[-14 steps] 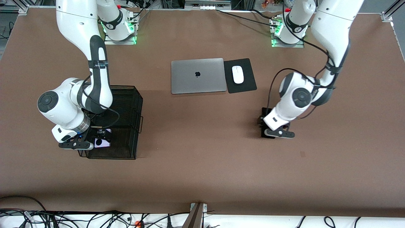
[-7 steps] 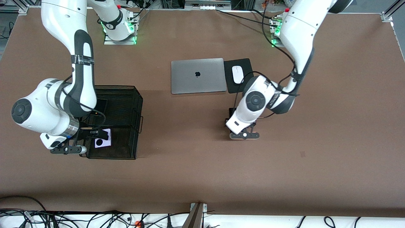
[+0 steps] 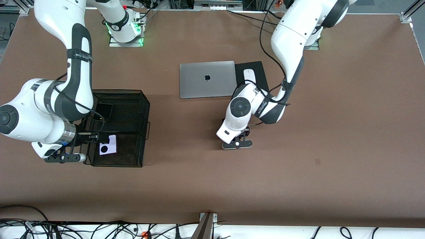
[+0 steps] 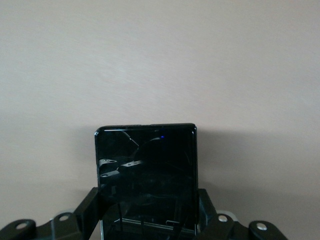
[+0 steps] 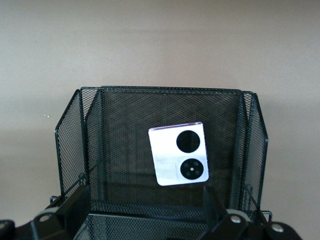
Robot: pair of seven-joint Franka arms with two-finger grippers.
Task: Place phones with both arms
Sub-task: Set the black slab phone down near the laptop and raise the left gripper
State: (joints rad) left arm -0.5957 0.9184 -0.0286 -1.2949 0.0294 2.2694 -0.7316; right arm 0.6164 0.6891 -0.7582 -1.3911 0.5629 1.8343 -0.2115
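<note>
Release is the news at the near end of the black mesh basket (image 3: 145, 99): the right gripper (image 3: 63, 156) has risen, staying by the basket's near corner. A second ago it stood lower, a little way off the lilac phone (image 3: 108, 145). In the right wrist view its fingers (image 5: 75, 204) stand wide apart with nothing between them. The lilac phone now lies flat in the basket's nearer compartment, lenses up, so that phone counts as placed.

Level with it, over bare table near the middle, the left gripper (image 3: 236, 144) has swung across from the left arm's end, covering a good stretch in one second. Its fingers are closed on the edges of the longer black slab (image 4: 145, 160), which juts out ahead of them over the tabletop. From the front this phone is almost wholly hidden under the wrist.

Farther off, in the basket's farther compartment, a dark flat thing is probably the squarish black folded phone (image 3: 103, 110), though the right arm half covers it. The silver laptop (image 3: 207, 79) and the white mouse (image 3: 249, 73) are unmoved.

By my reading two phones are in and the slab is in transit; with the right arm drawn up, the way into the basket looks open
</note>
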